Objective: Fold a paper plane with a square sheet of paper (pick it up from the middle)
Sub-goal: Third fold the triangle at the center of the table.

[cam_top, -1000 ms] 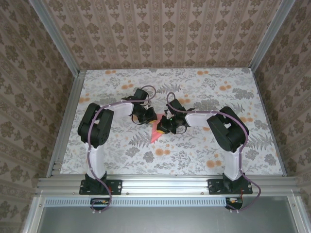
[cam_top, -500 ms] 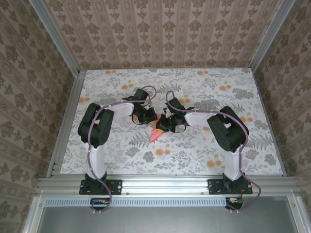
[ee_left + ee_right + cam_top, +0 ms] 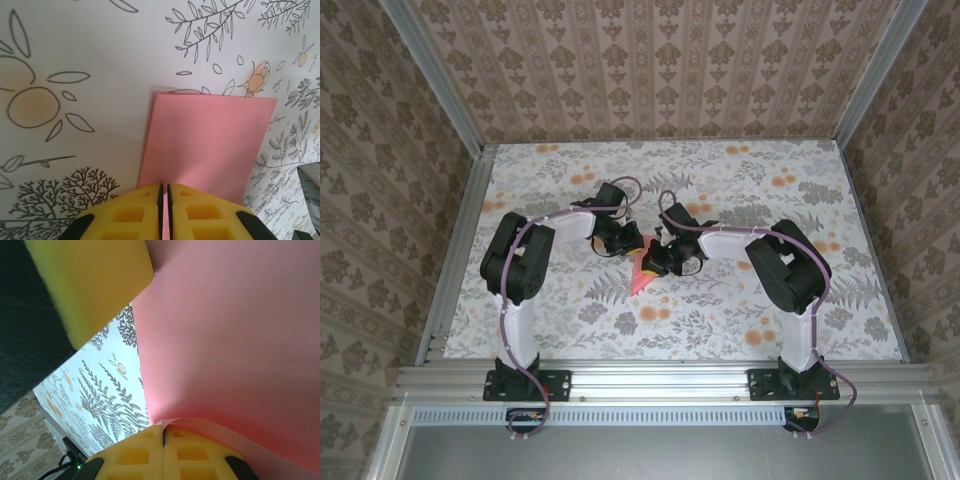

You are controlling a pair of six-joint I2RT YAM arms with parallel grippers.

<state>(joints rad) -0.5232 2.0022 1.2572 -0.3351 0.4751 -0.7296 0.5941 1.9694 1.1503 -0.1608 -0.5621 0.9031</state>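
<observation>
Looks narrower from above than a second ago: paper (image 3: 640,274), held just over the middle of the counter (image 3: 560,320). Pinched at one edge by left claw (image 3: 163,192), closed on it; pinched at another edge by right claw (image 3: 163,435), closed on it too. Best to keep both grips firm, bring the edges together slowly, match corners exactly, and only then press the crease flat, without pulling apart and tearing.

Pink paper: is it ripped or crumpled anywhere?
No rip shows. The pink paper looks flat in the left wrist view, pinched by the left tool. At the right tool its edge curls up a little.
</observation>
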